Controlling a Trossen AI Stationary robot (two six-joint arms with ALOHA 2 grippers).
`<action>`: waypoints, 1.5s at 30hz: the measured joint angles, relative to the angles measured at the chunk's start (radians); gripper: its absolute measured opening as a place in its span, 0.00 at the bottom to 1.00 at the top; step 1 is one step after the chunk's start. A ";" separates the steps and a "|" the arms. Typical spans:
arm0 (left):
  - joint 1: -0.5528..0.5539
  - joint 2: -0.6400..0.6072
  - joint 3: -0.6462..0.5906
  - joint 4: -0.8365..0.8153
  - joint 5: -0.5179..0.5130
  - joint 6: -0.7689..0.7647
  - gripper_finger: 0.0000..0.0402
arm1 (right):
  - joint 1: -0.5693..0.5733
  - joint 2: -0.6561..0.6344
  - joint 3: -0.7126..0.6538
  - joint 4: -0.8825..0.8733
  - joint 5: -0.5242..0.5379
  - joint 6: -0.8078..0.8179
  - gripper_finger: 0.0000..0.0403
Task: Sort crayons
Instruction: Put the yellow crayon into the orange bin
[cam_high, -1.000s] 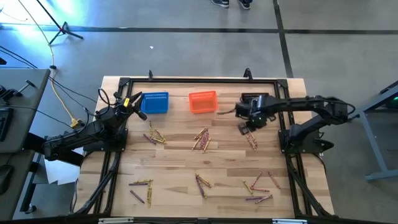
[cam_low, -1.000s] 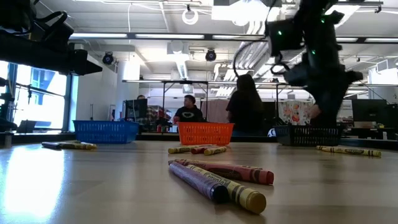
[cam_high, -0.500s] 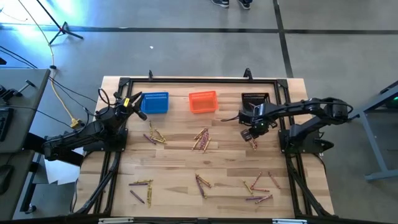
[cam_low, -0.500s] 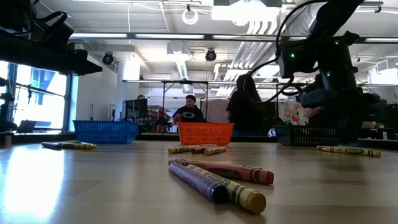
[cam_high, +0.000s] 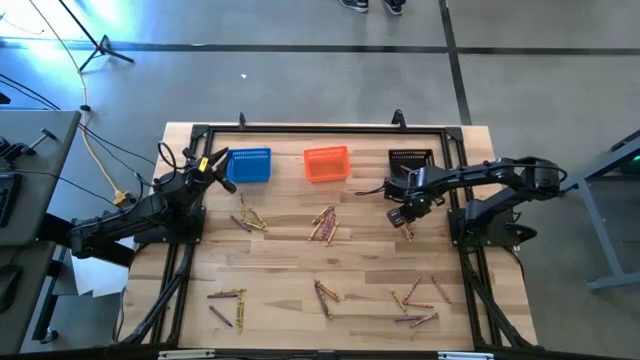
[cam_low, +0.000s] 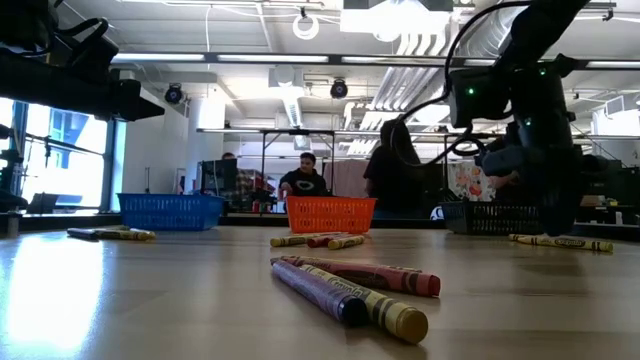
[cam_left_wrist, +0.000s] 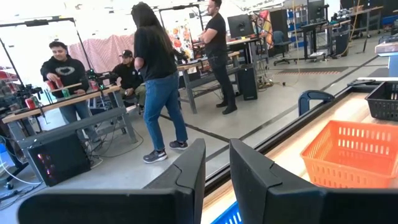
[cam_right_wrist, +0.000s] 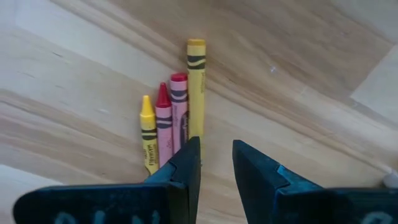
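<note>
Wood table (cam_high: 280, 250) seen from above, w/ a black frame round it. Left arm waits at the table's left edge, its gripper (cam_high: 207, 165) just beside the blue basket (cam_high: 249, 165); in the left wrist view its fingers (cam_left_wrist: 186, 171) stand a little apart, nothing between them. Right arm reaches in from the right; right gripper (cam_high: 405, 214) is low over the table, in front of the black basket (cam_high: 409, 160). Orange basket (cam_high: 326, 163) sits between blue and black, all three along the far edge.

Crayons (cam_high: 324, 226) lie scattered in small clusters: near the blue basket, mid-table, front left, front centre, front right.

Right wrist view: right gripper (cam_right_wrist: 216, 163) has fingers slightly spread w/ a narrow gap, holding nothing. Just beyond the tips lie four crayons (cam_right_wrist: 176, 121) side by side, touching: short yellow, pink, red, long yellow. One fingertip overlaps the long yellow one's end; cannot tell if it touches.

People show in the room behind.
</note>
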 joint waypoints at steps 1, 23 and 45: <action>0.000 0.000 0.000 0.000 0.000 0.000 0.15 | 0.000 0.000 0.000 0.005 -0.003 0.000 0.19; 0.000 0.000 0.000 0.000 0.000 0.001 0.15 | -0.001 -0.001 0.000 0.047 0.040 0.008 0.19; 0.000 0.000 0.000 0.000 0.000 0.000 0.15 | -0.003 -0.006 -0.088 0.108 0.028 0.072 0.19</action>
